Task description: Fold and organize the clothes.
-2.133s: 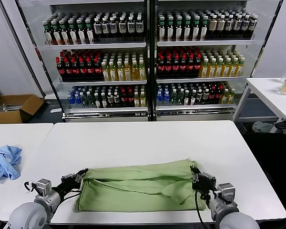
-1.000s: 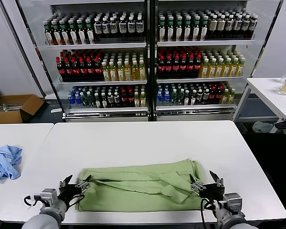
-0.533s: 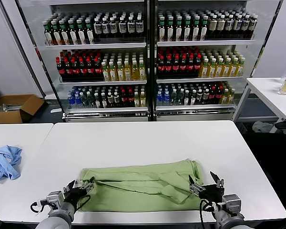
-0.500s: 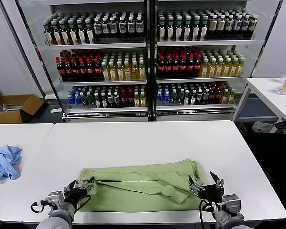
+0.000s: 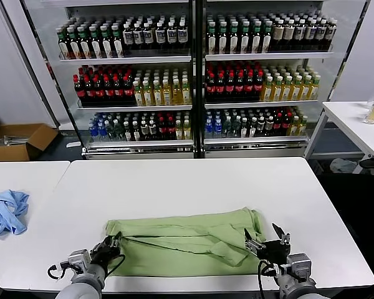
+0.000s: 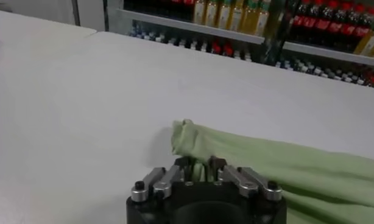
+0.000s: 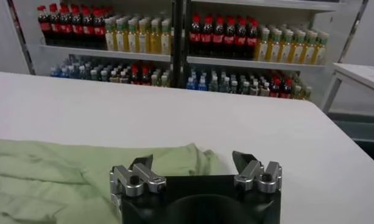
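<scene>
The clothes, a light green shirt (image 5: 187, 240), lie folded into a long band across the front of the white table (image 5: 193, 180). My left gripper (image 5: 112, 248) is at the band's left end near the table's front edge. In the left wrist view it (image 6: 200, 165) is closing, with a fold of the shirt (image 6: 284, 167) between its fingers. My right gripper (image 5: 262, 235) sits at the band's right end. The right wrist view shows it (image 7: 192, 161) open, its fingertips spread on either side of the shirt's (image 7: 65, 170) bunched end, with nothing held.
A light blue garment (image 5: 5, 212) lies on the neighbouring table to the left. Glass-fronted shelves of bottles (image 5: 193, 81) stand behind the table. A cardboard box (image 5: 19, 140) is on the floor at the far left, and another white table (image 5: 355, 121) stands at the right.
My left gripper slid in from beside the shirt's left end and is closing on the fabric. My right gripper edged slightly toward the shirt and opened.
</scene>
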{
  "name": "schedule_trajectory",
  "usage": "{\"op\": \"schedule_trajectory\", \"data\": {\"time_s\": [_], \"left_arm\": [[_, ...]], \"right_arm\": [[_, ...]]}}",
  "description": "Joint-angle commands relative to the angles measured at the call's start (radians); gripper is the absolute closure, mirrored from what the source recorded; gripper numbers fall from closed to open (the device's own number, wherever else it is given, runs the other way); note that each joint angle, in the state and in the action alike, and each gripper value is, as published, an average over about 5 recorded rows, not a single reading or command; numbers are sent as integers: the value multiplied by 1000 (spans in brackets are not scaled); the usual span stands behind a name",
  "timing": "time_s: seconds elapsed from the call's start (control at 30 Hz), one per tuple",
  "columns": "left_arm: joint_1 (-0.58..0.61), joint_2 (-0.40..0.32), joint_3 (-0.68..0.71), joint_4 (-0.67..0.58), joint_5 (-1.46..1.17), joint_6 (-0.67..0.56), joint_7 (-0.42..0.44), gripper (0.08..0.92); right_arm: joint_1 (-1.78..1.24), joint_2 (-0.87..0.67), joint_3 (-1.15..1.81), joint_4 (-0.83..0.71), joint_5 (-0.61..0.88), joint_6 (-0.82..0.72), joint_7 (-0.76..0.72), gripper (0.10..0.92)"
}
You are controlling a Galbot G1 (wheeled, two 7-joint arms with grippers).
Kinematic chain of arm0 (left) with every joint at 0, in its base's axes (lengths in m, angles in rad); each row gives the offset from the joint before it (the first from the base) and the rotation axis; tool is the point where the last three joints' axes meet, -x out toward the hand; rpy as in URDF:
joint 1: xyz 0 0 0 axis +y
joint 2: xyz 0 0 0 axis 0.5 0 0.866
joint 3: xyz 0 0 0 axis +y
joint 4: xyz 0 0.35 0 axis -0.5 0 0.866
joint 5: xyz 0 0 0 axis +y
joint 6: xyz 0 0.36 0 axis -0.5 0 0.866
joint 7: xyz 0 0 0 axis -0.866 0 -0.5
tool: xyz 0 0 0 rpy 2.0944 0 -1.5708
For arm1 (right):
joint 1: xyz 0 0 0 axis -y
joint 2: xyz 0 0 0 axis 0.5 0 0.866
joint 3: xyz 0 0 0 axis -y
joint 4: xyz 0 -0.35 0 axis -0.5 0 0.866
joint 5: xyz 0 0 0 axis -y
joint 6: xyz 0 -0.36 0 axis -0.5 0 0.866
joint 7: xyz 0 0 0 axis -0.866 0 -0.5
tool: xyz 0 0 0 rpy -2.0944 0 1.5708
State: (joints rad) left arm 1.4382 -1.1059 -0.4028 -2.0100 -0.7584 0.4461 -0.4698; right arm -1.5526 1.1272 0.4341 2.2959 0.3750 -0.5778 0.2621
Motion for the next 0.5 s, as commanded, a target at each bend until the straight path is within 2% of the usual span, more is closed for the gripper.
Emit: {"op": "schedule_trajectory", "data": {"time_s": [0.03, 0.13, 0.23, 0.5], "left_arm": [[-34, 4, -15, 29, 166, 8, 21, 778], [-52, 34, -75, 12, 260, 38, 24, 859], [-40, 74, -159, -8, 376, 72, 28, 906], [97, 158, -463, 14, 362, 126, 77, 911]], "right_arm": [[0, -2, 0, 0, -3, 0, 0, 203], [3, -11, 6, 5, -1, 0, 0, 203], [8, -18, 14, 10, -1, 0, -1, 203], [25, -15, 7, 16, -2, 0, -4, 203]]}}
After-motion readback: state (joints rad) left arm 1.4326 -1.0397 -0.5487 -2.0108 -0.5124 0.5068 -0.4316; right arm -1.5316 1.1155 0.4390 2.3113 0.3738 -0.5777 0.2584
